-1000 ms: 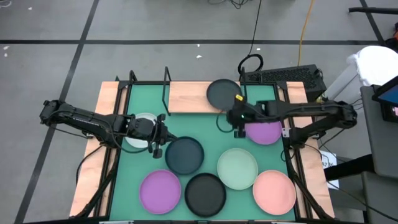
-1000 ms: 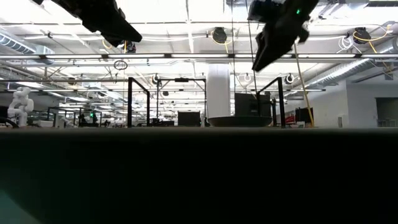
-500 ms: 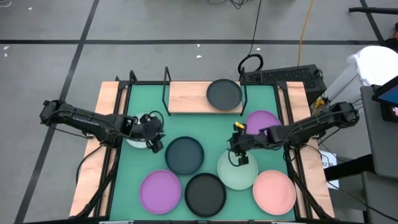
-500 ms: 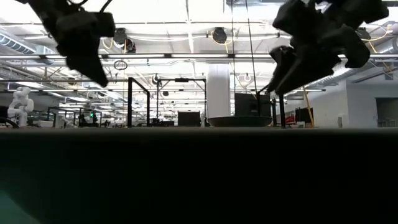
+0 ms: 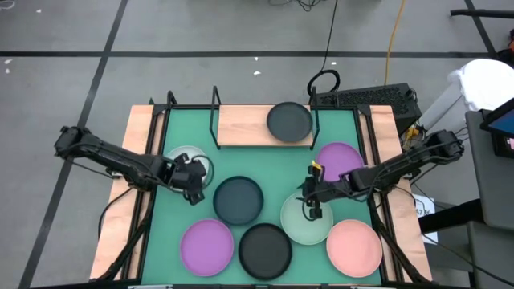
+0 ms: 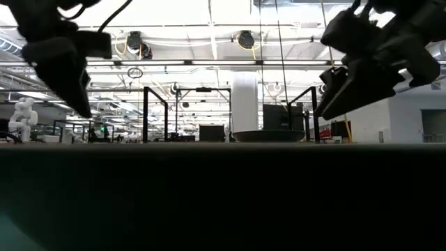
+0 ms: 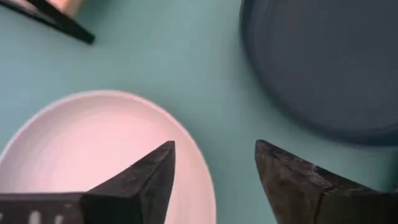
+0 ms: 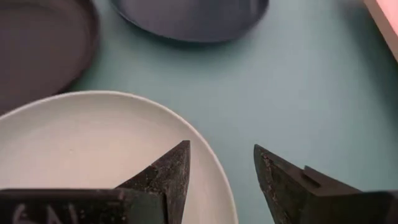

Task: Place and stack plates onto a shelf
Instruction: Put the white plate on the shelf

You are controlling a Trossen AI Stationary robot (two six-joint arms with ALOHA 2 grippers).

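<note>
I saw my left pincer point(image 5: 191, 183) hovering with its fingers apart over the right edge of the white plate point(image 5: 178, 160), one finger point(image 7: 140, 180) above its rim. My right pincer point(image 5: 312, 201), fingers also apart, hung over the far edge of the pale mint plate point(image 5: 301, 223). The dark grey plate point(image 5: 289, 121) sat on the shelf point(image 5: 241, 125) at the tabletop's point(image 5: 273, 172) far side.

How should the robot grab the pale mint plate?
Pinch the pale mint plate at its rim. It lies flat and shallow, so only the thin raised edge gives a hold. The right gripper hangs open over the near-shelf edge, one finger inside and one outside: probably lower there.
</note>
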